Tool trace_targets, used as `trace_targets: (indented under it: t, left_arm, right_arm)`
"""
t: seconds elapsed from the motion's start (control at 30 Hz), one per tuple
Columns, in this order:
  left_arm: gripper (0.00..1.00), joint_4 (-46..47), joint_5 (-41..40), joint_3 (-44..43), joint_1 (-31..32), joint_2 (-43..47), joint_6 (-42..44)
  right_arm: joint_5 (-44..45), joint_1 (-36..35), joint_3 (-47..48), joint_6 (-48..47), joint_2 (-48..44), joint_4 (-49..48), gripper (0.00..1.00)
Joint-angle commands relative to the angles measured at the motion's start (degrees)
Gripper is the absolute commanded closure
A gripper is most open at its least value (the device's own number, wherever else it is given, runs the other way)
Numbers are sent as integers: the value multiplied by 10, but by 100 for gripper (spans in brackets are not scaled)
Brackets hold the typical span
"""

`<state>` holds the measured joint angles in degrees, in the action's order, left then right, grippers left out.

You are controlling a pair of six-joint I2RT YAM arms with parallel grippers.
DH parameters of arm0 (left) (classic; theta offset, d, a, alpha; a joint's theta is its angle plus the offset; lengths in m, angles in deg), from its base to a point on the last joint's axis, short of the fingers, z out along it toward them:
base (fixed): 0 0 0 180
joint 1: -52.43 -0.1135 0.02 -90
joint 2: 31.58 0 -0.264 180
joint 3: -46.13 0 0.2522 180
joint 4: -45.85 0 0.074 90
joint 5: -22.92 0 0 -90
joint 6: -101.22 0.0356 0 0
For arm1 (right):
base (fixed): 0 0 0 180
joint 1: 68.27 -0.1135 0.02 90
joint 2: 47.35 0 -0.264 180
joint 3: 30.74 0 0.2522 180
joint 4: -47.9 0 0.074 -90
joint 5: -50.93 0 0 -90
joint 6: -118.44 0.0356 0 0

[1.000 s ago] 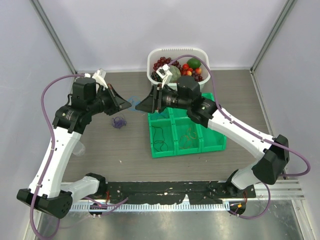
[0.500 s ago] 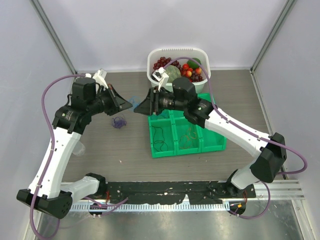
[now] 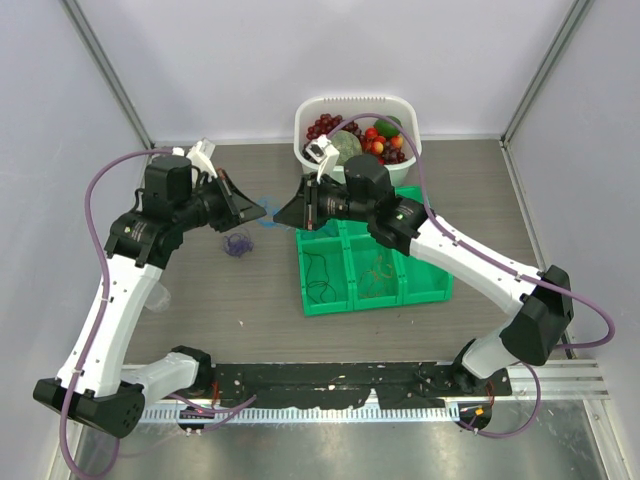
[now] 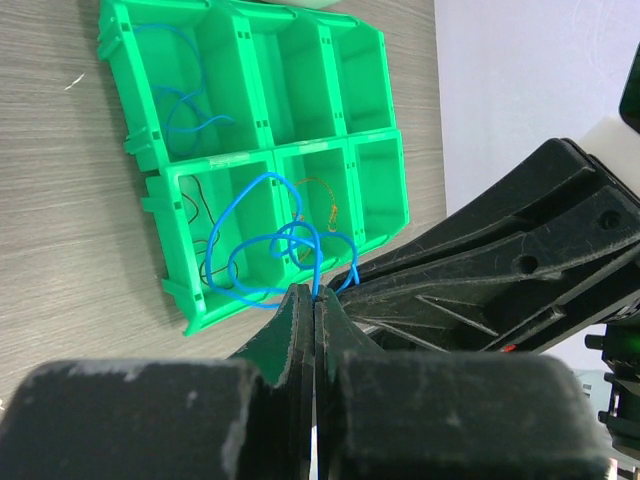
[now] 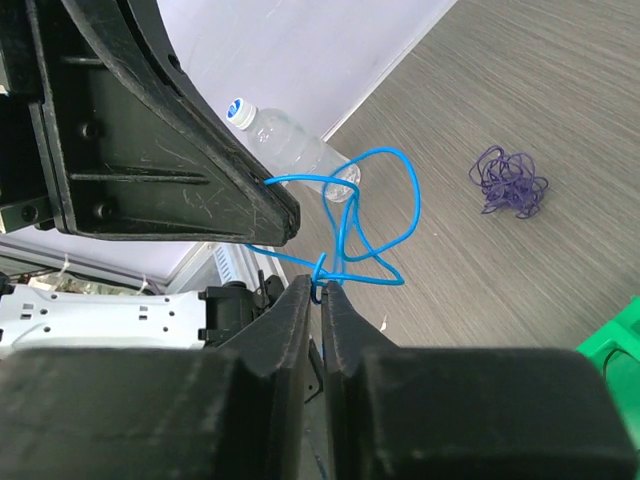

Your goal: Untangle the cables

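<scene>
Aloft, left claw (image 4: 314,300) and right claw (image 5: 318,290) both clench blue cable (image 5: 385,200); bin (image 4: 262,150) edge nearby.

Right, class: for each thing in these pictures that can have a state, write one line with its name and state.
left gripper, shut on the blue cable
right gripper, shut on the blue cable
blue cable, looped, held off the table between both grippers
purple cable, bunched up on the table
black cable, loose in a green bin compartment
water bottle, cap on
white basket, full of fruit
</scene>
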<state>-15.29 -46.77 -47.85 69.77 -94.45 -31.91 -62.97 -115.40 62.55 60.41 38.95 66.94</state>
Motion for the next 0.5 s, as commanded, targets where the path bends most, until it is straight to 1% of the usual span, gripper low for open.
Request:
trace_targets:
  t: [0.0, 0.03, 0.1, 0.2, 0.33, 0.4, 0.43, 0.47]
  left_arm:
    - [100, 19, 10, 2, -3, 9, -1]
    - [100, 19, 10, 2, -3, 9, -2]
    - [100, 17, 6, 2, -2, 8, -2]
    - [100, 6, -10, 2, -3, 13, 0]
    - [100, -17, -54, 1, -3, 22, 3]
    - [100, -32, -87, -1, -3, 28, 4]
    - [100, -38, -97, -1, -4, 30, 5]
    - [100, -41, -106, 0, -4, 33, 7]
  right_arm:
    - [17, -2, 23, -13, -10, -17, 89]
    - [20, -2, 21, -15, -14, -17, 94]
    - [37, -2, 15, -20, -24, -14, 99]
    - [91, -2, -1, -33, -44, -5, 99]
    - [210, -2, -27, -59, -92, 34, 99]
    - [315, -2, -41, -71, -115, 51, 99]
    - [338, -2, -53, -80, -124, 56, 99]
    - [391, -2, -58, -81, -140, 70, 99]
